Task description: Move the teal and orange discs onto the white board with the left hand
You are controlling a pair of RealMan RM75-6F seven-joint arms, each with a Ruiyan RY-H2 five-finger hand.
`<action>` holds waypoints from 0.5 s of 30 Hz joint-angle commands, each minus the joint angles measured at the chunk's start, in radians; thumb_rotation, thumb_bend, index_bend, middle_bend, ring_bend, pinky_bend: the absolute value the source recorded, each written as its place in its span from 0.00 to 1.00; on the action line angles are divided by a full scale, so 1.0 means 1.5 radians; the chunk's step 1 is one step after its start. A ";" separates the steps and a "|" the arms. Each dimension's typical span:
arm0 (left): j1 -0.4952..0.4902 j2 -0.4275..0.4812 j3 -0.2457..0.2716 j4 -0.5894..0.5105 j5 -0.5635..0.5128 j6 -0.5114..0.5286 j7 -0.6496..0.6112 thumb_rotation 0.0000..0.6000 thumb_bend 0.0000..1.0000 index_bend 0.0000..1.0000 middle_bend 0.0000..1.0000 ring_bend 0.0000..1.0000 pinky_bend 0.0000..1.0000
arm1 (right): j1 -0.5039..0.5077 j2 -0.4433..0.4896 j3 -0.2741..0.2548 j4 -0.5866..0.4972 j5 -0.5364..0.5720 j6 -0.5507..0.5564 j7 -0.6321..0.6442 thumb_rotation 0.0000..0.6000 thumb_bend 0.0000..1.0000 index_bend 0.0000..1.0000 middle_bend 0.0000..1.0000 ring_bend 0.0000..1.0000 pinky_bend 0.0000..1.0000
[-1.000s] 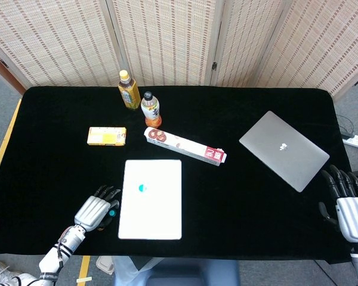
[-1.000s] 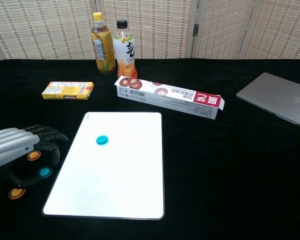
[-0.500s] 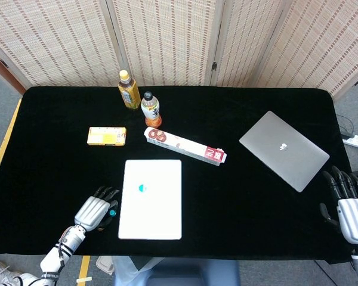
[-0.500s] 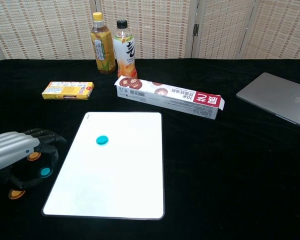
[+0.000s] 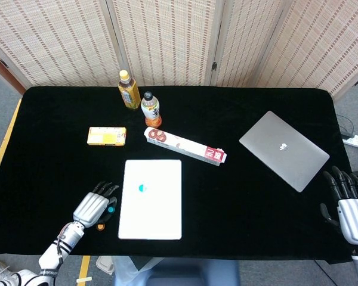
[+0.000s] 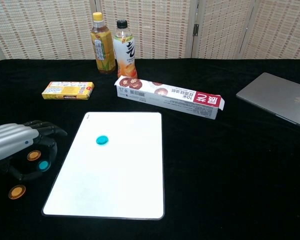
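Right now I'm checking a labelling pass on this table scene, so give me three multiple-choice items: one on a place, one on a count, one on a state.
1. Where is the teal disc that lies on the white board?
A. In the board's far half
B. At its near edge
C. Off the board by the laptop

2. How many bottles stand at the back of the table?
A. One
B. Two
C. Four

3. What is the state of the silver laptop?
A. Open, screen lit
B. Lid closed, flat
C. Standing on its edge

Answers:
1 A, the chest view shows the disc nearer the board's far end.
2 B, the yellow-capped bottle and the black-capped bottle stand side by side.
3 B, the head view shows its lid down with the logo up.
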 commanded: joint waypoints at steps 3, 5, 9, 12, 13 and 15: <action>-0.030 0.021 -0.024 -0.034 0.005 -0.015 0.015 1.00 0.40 0.53 0.15 0.05 0.00 | 0.000 0.000 0.001 0.002 0.001 0.000 0.003 1.00 0.48 0.00 0.00 0.00 0.00; -0.046 0.024 -0.037 -0.045 0.001 -0.028 0.029 1.00 0.40 0.53 0.15 0.05 0.00 | 0.000 -0.001 0.001 0.004 0.002 -0.001 0.006 1.00 0.48 0.00 0.00 0.00 0.00; -0.080 0.016 -0.067 -0.054 -0.020 -0.062 0.047 1.00 0.40 0.53 0.15 0.05 0.00 | 0.000 -0.002 0.001 0.008 0.003 -0.002 0.010 1.00 0.48 0.00 0.00 0.00 0.00; -0.103 0.004 -0.088 -0.050 -0.048 -0.090 0.053 1.00 0.40 0.52 0.15 0.05 0.00 | -0.002 -0.002 0.001 0.011 0.005 -0.001 0.013 1.00 0.48 0.00 0.00 0.00 0.00; -0.111 0.000 -0.095 -0.045 -0.060 -0.101 0.055 1.00 0.40 0.52 0.15 0.05 0.00 | -0.003 -0.001 0.001 0.012 0.005 -0.001 0.015 1.00 0.48 0.00 0.00 0.00 0.00; -0.122 -0.008 -0.104 -0.036 -0.079 -0.117 0.060 1.00 0.40 0.52 0.15 0.05 0.00 | -0.004 -0.001 0.001 0.014 0.007 0.000 0.016 1.00 0.48 0.00 0.00 0.00 0.00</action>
